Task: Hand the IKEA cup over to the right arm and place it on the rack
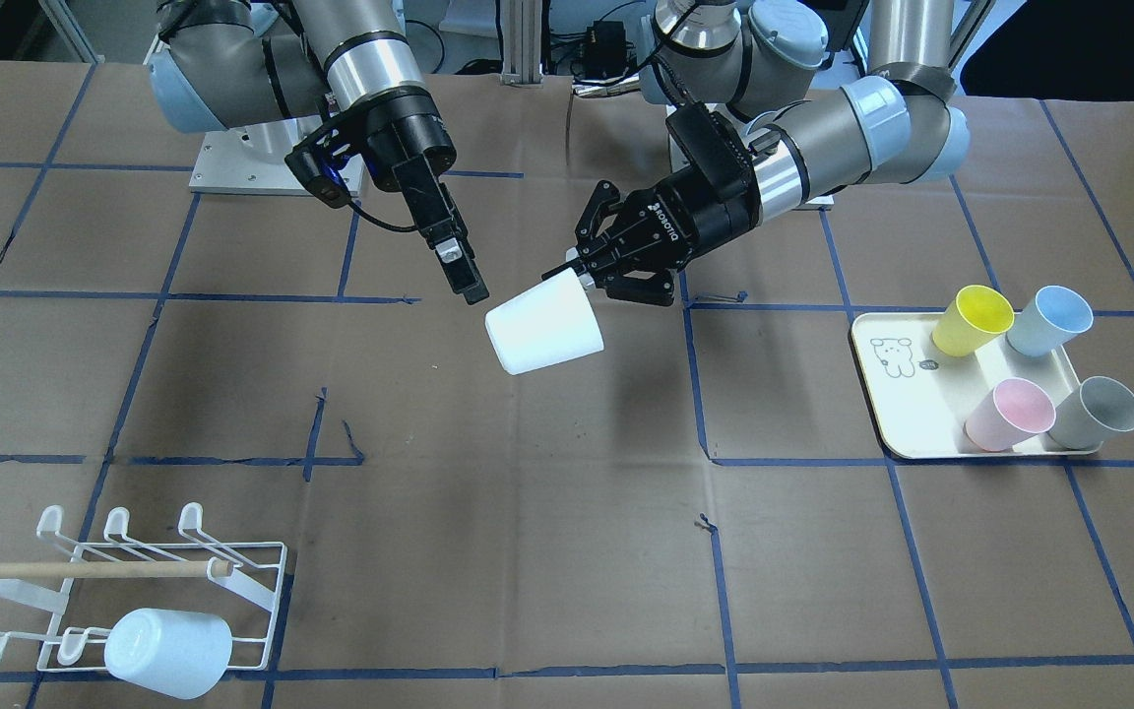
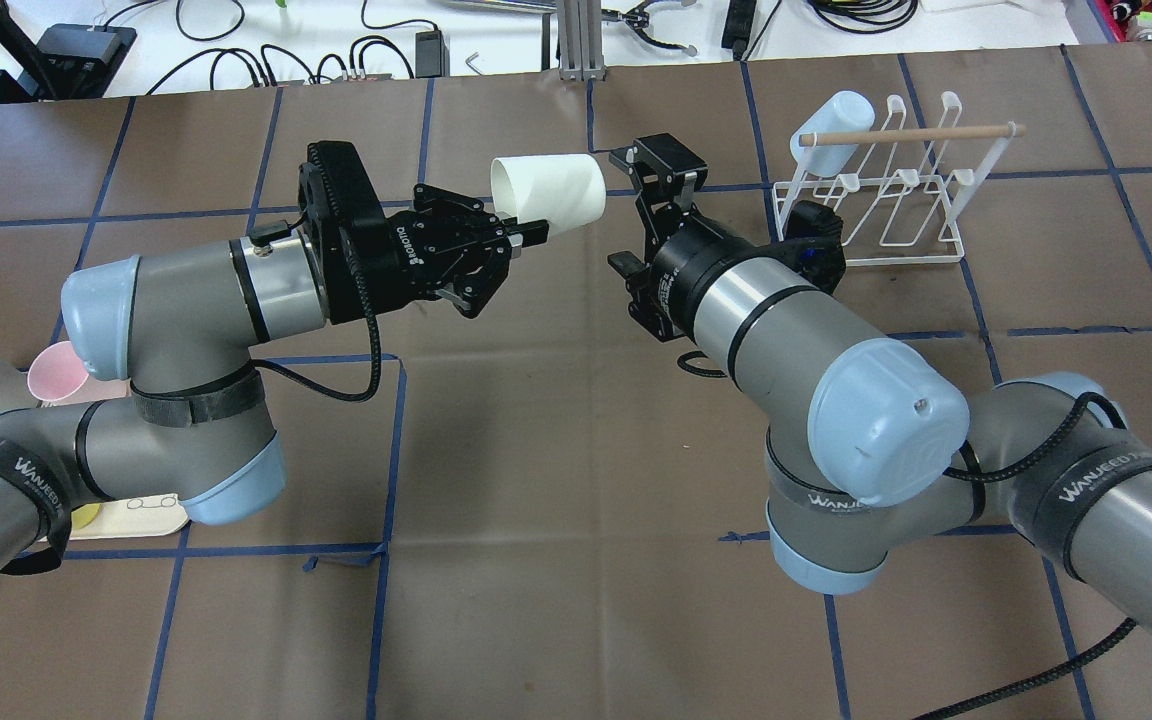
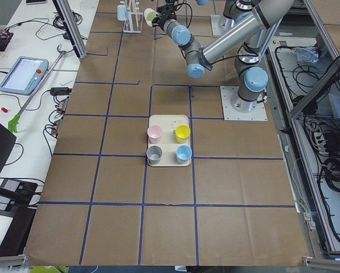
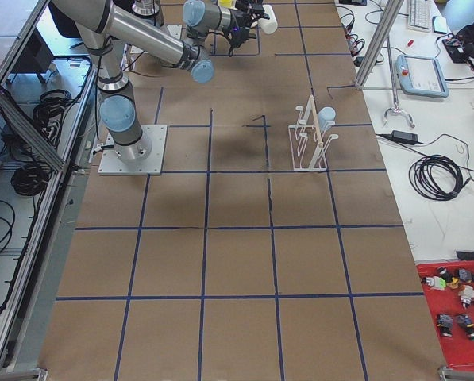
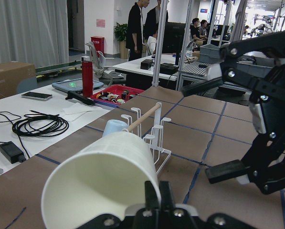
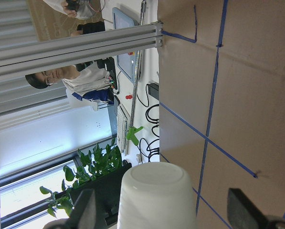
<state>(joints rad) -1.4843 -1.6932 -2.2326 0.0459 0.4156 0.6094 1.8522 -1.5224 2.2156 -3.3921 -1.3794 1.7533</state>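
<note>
My left gripper is shut on the rim of a white IKEA cup and holds it on its side above the table's middle. The same left gripper and white cup show in the front view. My right gripper is open, just right of the cup's closed base. In the right wrist view the cup's base shows between the spread fingers. The white wire rack with its wooden dowel stands at the far right and carries one pale blue cup.
A cream tray on the robot's left side holds a yellow cup, a blue cup, a pink cup and a grey cup. The table is brown paper with blue tape lines. Cables lie beyond the far edge.
</note>
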